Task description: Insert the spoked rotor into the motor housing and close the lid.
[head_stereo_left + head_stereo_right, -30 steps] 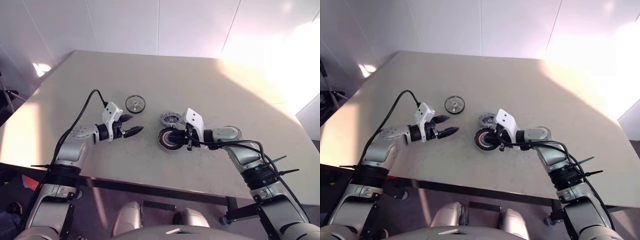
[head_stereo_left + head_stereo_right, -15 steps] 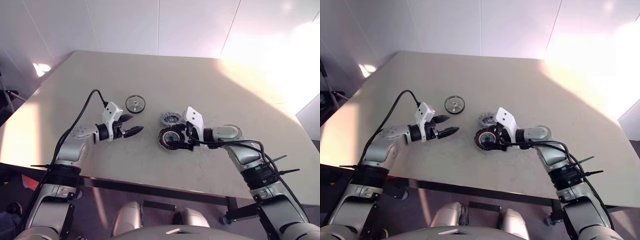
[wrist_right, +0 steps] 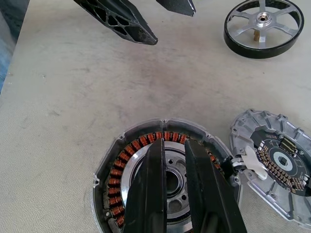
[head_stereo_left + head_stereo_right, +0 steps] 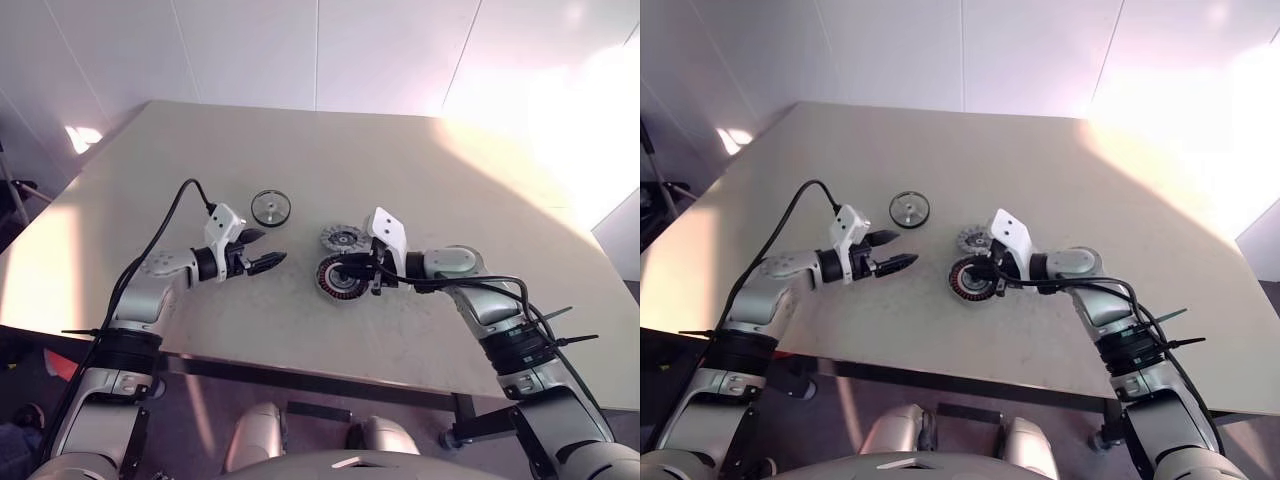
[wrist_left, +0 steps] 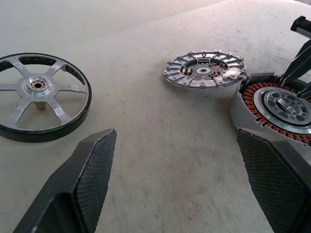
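Note:
The motor housing [image 4: 335, 277] lies flat on the table, its copper windings around a silver hub [image 3: 167, 179]. My right gripper [image 3: 174, 145] hovers over that hub with its fingers drawn close together and nothing visibly between them. Just behind the housing lies the lid [image 4: 342, 238], a grey ribbed disc [image 5: 204, 70]. The spoked rotor [image 4: 270, 208], black-rimmed with silver spokes [image 5: 39, 94], rests further back to the left. My left gripper [image 4: 262, 252] stands open and empty above the table, left of the housing and in front of the rotor.
The beige table [image 4: 420, 170] stretches wide behind and to the right of the parts. Its front edge [image 4: 300, 362] runs close below both arms. A black cable [image 4: 165, 225] loops off the left wrist.
Half a second ago my right gripper's fingers stood spread at the housing; now they have closed together over its hub. The left arm and the three parts have not moved.

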`<action>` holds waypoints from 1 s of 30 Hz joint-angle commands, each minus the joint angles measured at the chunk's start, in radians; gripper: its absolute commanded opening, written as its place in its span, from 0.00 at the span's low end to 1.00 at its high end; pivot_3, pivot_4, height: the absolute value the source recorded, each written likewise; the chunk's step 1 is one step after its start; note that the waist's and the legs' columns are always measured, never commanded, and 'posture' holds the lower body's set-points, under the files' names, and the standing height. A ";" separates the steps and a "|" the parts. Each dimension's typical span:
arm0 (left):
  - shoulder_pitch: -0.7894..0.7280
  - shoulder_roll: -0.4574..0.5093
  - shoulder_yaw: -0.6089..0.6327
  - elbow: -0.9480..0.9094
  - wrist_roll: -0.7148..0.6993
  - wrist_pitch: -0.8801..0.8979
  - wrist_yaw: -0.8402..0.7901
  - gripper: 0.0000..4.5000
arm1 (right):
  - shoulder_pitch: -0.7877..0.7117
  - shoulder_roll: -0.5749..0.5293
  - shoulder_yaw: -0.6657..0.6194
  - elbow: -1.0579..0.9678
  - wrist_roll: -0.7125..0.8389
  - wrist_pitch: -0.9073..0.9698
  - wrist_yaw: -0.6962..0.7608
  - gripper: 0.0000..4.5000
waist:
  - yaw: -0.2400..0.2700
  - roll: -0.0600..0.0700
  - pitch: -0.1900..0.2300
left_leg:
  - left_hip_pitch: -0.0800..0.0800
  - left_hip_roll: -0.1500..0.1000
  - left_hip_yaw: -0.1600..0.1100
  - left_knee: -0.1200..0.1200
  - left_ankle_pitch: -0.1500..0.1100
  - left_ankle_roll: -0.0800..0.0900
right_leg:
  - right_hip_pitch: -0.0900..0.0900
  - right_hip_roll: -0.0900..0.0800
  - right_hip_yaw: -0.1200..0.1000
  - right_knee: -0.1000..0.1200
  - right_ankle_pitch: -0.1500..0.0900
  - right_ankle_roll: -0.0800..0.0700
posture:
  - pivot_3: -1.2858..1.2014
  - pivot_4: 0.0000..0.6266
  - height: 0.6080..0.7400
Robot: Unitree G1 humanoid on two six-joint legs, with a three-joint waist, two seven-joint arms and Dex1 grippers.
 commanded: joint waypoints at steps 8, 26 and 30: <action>-0.012 0.004 0.006 -0.022 0.008 -0.023 0.008 0.93 | 0.006 0.028 0.012 0.052 -0.024 -0.035 -0.020 0.14 | 0.000 0.000 0.000 | 0.001 0.000 0.000 0.000 0.000 0.000 | 0.001 0.000 0.000 0.000 0.000 0.000 | 0.52 0.00 1.00; -0.021 -0.002 0.000 0.004 0.017 -0.044 0.011 0.93 | -0.017 0.005 -0.021 -0.014 0.018 -0.005 0.003 0.00 | 0.000 0.000 0.000 | 0.000 0.000 0.000 0.000 0.000 0.000 | 0.000 0.000 0.000 0.000 0.000 0.000 | 0.52 0.00 1.00; -0.019 0.000 0.000 0.003 0.018 -0.043 0.011 0.93 | -0.006 0.015 0.006 0.052 -0.011 -0.024 0.002 0.00 | 0.000 0.000 0.000 | 0.000 0.000 0.000 0.000 0.000 0.000 | 0.000 0.000 0.000 0.000 0.000 0.000 | 0.52 0.00 1.00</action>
